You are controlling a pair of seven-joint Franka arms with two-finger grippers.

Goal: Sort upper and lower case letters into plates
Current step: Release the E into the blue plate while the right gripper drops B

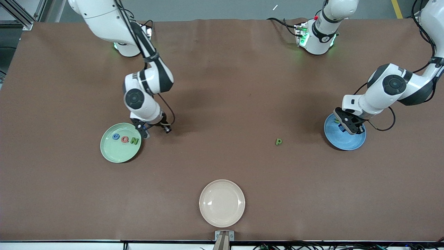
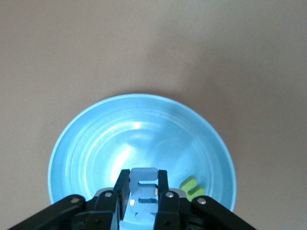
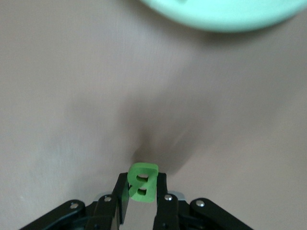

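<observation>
The pale green plate [image 1: 118, 151] holds the blue G [image 1: 116, 136], red Q [image 1: 125, 140] and green N [image 1: 134, 141]. My right gripper [image 1: 145, 133] is shut on the green B [image 3: 142, 182] just above the bare table, beside that plate's rim [image 3: 225, 17]. My left gripper [image 1: 347, 125] is shut on the blue m [image 2: 144, 189] over the bright blue plate [image 1: 350, 141], which fills the lower middle of the left wrist view [image 2: 120, 139]. The green n [image 2: 192, 188] lies in the blue plate. The green p [image 1: 278, 141] lies on the table between the two plates. The blue x is hidden.
A cream-beige round plate [image 1: 222, 202] sits empty near the table's front edge, midway along it. The brown table [image 1: 222, 86] is otherwise bare between the arms.
</observation>
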